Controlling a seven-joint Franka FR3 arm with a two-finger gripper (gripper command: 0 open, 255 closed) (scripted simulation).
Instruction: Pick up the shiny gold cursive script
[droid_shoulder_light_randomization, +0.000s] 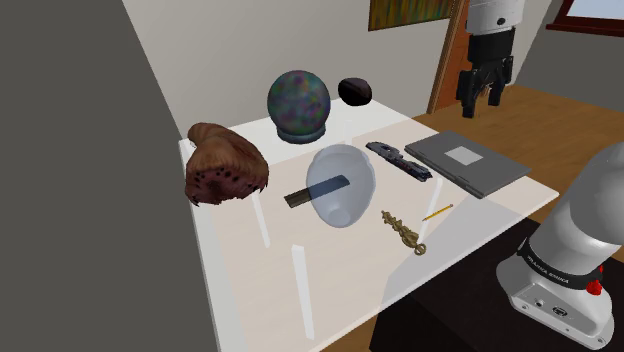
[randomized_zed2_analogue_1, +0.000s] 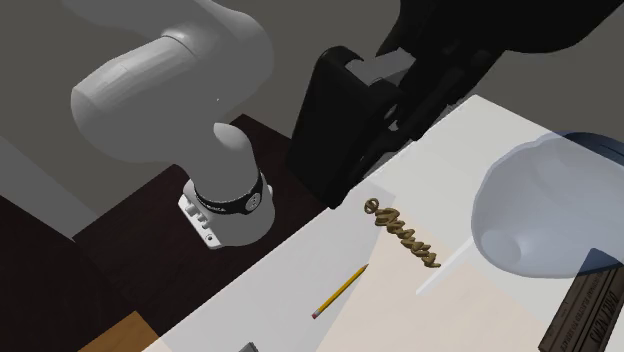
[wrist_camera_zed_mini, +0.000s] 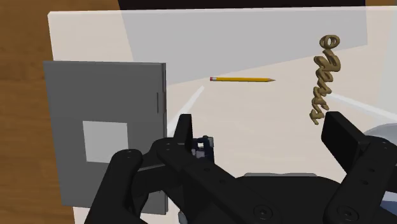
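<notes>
- We see a white table (droid_shoulder_light_randomization: 250, 290) carrying everything, with the stand at its near corner in the shoulder view.
- The white arm (droid_shoulder_light_randomization: 598, 195) rises from the stand.
- A grey flat slab (droid_shoulder_light_randomization: 465, 162) with a paler square on top lies at the shoulder view's right end of the table.
- A brown shaggy lump (droid_shoulder_light_randomization: 225, 163) and a many-coloured globe (droid_shoulder_light_randomization: 298, 104) sit toward the far side.
- A pale see-through shell (droid_shoulder_light_randomization: 340, 185), perhaps a bowl, lies mid-table, partly over a dark bar (droid_shoulder_light_randomization: 297, 197).
- The gripper (droid_shoulder_light_randomization: 484, 100) hangs high above the slab with its fingers (wrist_camera_zed_mini: 340, 135) spread apart and nothing between them.
- The gold cursive script (droid_shoulder_light_randomization: 403, 232) lies flat near the table edge closest to the stand, between the shell and that edge, well apart from the gripper.
- A yellow pencil (droid_shoulder_light_randomization: 437, 212) lies near the script without touching it.
</notes>
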